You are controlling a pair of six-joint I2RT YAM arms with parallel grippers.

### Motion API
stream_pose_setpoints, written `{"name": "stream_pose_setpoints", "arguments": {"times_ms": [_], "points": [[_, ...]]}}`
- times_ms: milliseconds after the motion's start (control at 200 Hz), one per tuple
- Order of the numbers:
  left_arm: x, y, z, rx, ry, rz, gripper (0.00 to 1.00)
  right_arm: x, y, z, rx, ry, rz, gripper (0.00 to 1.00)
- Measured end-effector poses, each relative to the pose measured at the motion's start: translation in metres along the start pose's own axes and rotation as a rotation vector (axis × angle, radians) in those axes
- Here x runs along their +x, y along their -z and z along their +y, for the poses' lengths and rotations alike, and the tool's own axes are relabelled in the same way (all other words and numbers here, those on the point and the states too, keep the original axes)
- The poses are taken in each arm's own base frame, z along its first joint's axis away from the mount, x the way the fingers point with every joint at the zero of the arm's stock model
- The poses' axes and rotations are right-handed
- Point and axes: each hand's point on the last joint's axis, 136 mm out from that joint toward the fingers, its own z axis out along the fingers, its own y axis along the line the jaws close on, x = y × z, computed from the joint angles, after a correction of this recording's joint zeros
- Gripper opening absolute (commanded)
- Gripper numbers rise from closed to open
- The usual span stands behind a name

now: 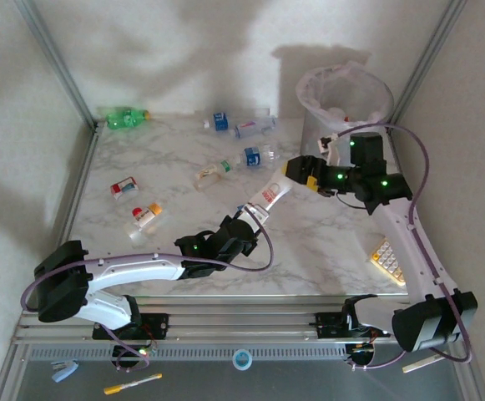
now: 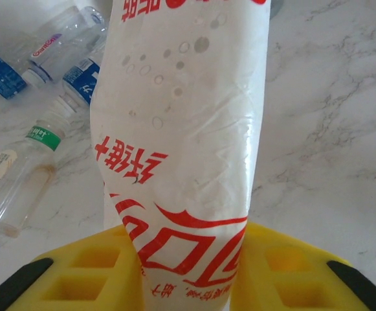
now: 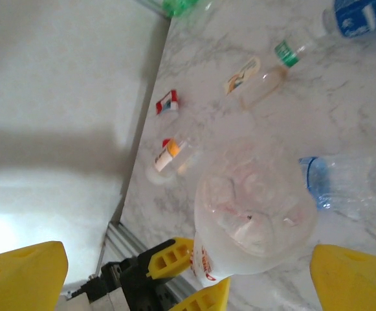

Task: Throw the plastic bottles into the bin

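My left gripper (image 1: 255, 217) (image 2: 188, 262) is shut on a white bottle with red Coca-Cola lettering (image 1: 272, 194) (image 2: 181, 129), holding it off the table and slanted toward the right arm. Its clear base (image 3: 255, 220) sits between the spread yellow fingers (image 3: 26, 272) of my right gripper (image 1: 300, 173) (image 3: 188, 275), which is open and not touching it. The grey bin (image 1: 346, 104) with its whitish bag stands behind the right gripper. Several bottles lie on the marble: a green one (image 1: 125, 118), blue-labelled ones (image 1: 217, 122) (image 1: 257, 155) and a green-labelled one (image 1: 211, 173) (image 2: 19, 168).
A clear bottle (image 1: 255, 127) lies at the back. A red-labelled bottle (image 1: 124, 187) (image 3: 167, 102) and an orange-labelled one (image 1: 145, 216) (image 3: 168, 155) lie on the left. The beige blister pack (image 1: 388, 259) rests near the right arm. Metal frame posts and white walls close the table in.
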Motion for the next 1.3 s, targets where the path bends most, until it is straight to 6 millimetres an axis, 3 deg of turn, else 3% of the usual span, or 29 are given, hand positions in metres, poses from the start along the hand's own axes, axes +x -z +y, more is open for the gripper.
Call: {"name": "stream_pose_setpoints", "arguments": {"times_ms": [280,480,1101,1226,1301], "points": [[-0.004,0.001,0.000,-0.010,-0.001,-0.018,0.30,0.020,-0.031,-0.011,0.010,-0.029,0.095,0.93],[-0.008,0.004,-0.007,0.007,-0.012,-0.034,0.30,0.024,-0.046,-0.013,0.013,-0.033,0.122,0.86],[-0.009,0.005,-0.010,-0.001,-0.025,-0.042,0.32,0.024,-0.050,-0.017,0.024,-0.043,0.127,0.54],[-0.009,0.005,-0.009,-0.008,-0.026,-0.044,0.46,0.025,-0.050,-0.018,0.034,-0.047,0.131,0.47],[-0.010,0.005,-0.009,-0.010,-0.018,-0.047,0.67,0.024,-0.050,-0.019,0.043,-0.043,0.129,0.45]]}}
